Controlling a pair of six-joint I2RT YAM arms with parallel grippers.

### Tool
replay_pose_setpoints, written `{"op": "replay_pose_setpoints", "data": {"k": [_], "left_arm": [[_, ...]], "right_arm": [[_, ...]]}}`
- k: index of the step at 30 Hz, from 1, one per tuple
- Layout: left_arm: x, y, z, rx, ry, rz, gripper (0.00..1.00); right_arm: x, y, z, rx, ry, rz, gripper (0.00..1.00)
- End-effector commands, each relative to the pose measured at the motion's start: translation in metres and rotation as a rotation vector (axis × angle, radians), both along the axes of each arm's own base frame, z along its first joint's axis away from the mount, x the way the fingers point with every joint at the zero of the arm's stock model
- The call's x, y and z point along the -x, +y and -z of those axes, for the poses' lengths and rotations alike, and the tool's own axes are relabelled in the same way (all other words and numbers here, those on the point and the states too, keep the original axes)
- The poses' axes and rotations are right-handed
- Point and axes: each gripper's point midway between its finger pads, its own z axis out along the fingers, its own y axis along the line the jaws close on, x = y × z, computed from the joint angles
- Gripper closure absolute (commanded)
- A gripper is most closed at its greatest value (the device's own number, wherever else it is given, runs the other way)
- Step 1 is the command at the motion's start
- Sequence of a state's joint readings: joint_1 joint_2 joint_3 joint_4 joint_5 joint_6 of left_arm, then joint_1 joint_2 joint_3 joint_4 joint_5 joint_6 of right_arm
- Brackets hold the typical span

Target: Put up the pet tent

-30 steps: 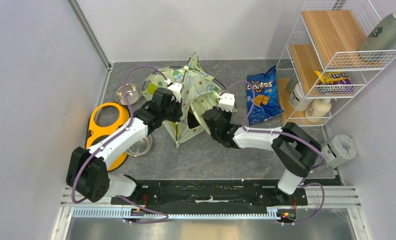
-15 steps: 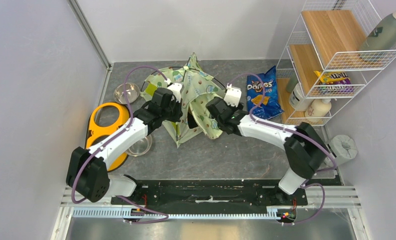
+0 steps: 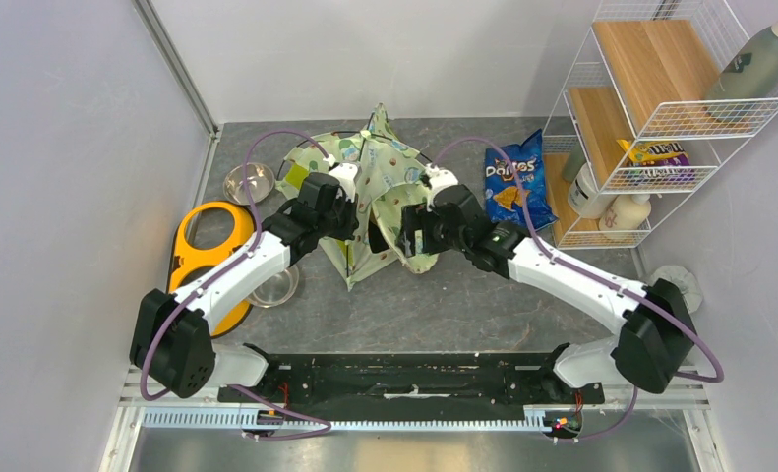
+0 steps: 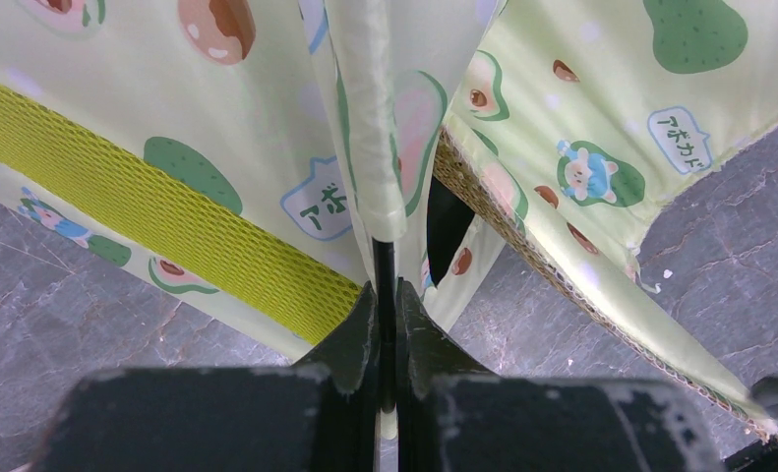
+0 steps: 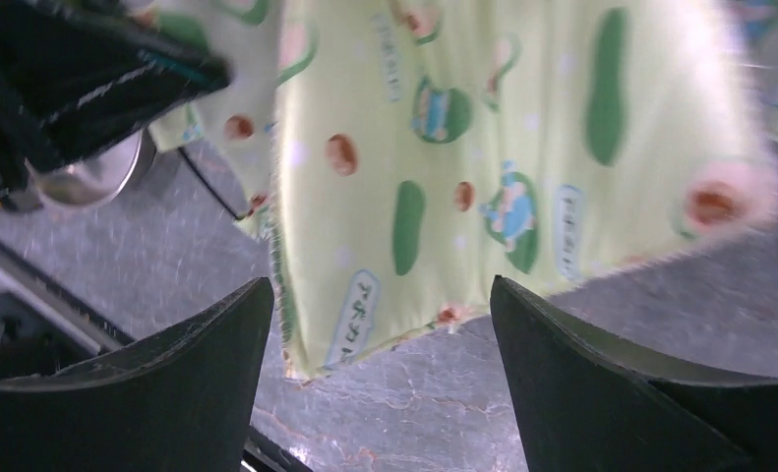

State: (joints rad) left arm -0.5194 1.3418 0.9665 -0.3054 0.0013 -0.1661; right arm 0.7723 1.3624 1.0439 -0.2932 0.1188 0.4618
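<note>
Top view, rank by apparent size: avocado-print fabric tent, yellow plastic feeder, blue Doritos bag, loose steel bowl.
1. avocado-print fabric tent
2. yellow plastic feeder, partly hidden
3. blue Doritos bag
4. loose steel bowl

Pale-green avocado-print pet tent (image 3: 392,159), lime band

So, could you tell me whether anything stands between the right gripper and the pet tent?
Nothing visible does. The right gripper is open right beside the pet tent, with avocado-print fabric directly ahead of it and no other object in between.
</note>
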Motion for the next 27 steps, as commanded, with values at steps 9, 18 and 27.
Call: {"op": "replay_pose_setpoints", "data": {"k": [9,18,27], "left_arm": [[0.019,0.003,0.012,-0.033,0.044,0.049,0.98],[0.021,-0.001,0.008,-0.016,0.026,0.085,0.98],[0.021,-0.003,0.009,-0.007,0.028,0.088,0.98]], "right_arm": [[-0.032,0.068,0.037,-0.014,-0.016,-0.181,0.45],[-0.060,0.090,0.068,-0.140,0.115,0.020,1.00],[-0.066,0.121,0.089,-0.242,0.142,-0.059,0.89]]}}
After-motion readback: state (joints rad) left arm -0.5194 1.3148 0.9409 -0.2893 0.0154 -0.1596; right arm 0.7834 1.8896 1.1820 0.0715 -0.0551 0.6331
